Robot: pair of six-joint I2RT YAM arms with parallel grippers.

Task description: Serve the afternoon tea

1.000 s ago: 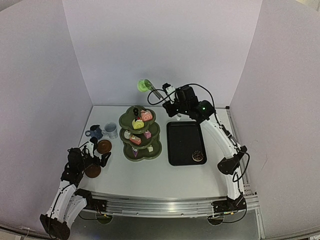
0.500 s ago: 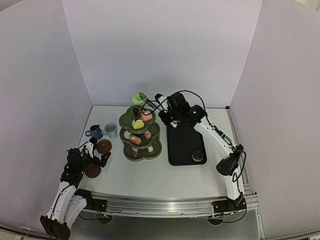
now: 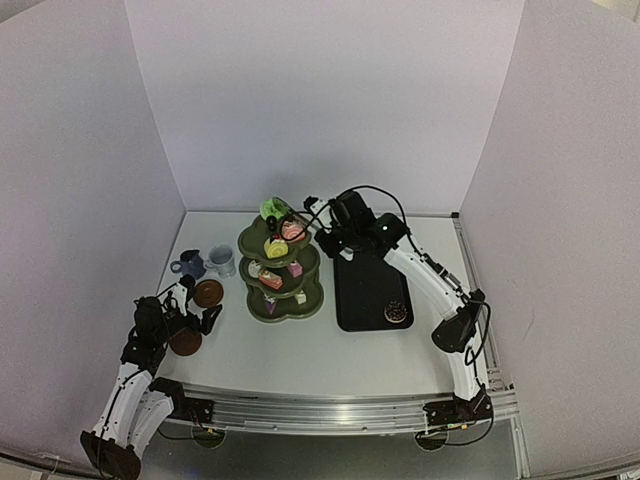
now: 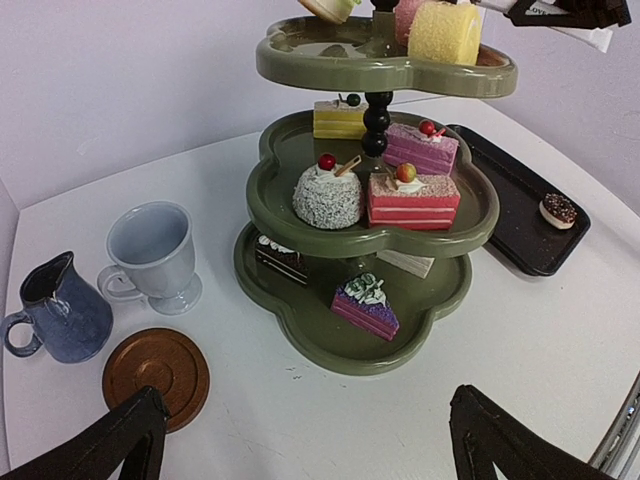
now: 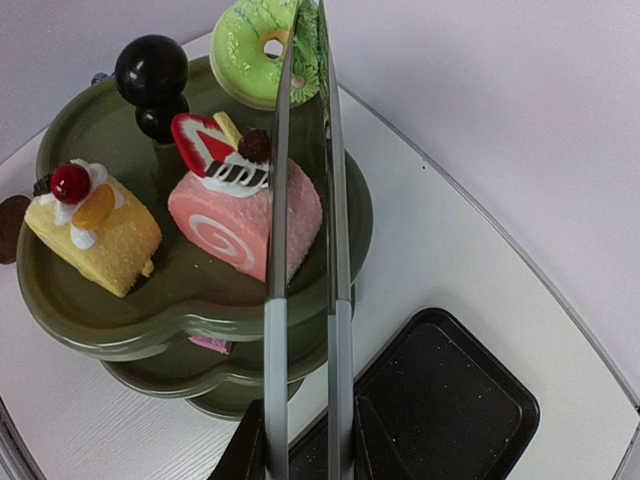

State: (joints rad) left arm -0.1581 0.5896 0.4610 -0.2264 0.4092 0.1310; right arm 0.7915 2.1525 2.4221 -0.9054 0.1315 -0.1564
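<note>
The olive-green three-tier stand [image 3: 285, 315] holds several small cakes. My right gripper [image 3: 338, 230] is shut on the metal tongs [image 3: 303, 217], and the tongs pinch a green doughnut [image 3: 272, 208] just above the back of the top tier [image 5: 150, 335]. In the right wrist view the green doughnut [image 5: 255, 50] hangs beyond a pink roll cake [image 5: 235, 215] and a yellow cake [image 5: 95, 225]. My left gripper [image 4: 310, 440] is open and empty, low over the table to the left of the stand. A white cup [image 4: 150, 250], a dark-blue jug [image 4: 60, 310] and a brown saucer [image 4: 155, 370] sit to its left.
A black rectangular tray [image 3: 370, 285] lies right of the stand with a chocolate doughnut [image 3: 396, 312] at its near corner. A second brown saucer [image 3: 185, 343] lies by my left wrist. White walls close in the table on three sides.
My right arm has brought the tongs and green doughnut down and to the left, from high near the back wall to just over the stand's top tier. The left arm has not moved.
</note>
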